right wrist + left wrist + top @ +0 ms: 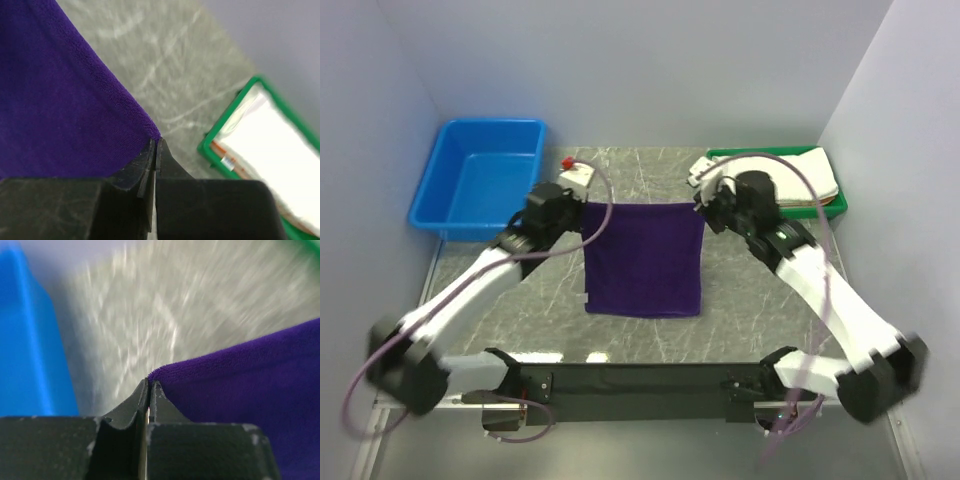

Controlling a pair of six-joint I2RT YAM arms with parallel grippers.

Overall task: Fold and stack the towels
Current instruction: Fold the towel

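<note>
Above the veined table (650,340), left claw (149,386) and right claw (156,144) each clamp a corner of the plush purple towel (643,258).

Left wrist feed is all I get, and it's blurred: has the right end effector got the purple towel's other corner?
Observer: Yes, the right end effector is shut on the purple towel at its far right-hand corner.
Operator: Is the towel folded yet?
Observer: No, it is spread out unfolded, a full rectangle.
Operator: Where's the white one?
Observer: The white towel lies in the green tray, far right.
</note>
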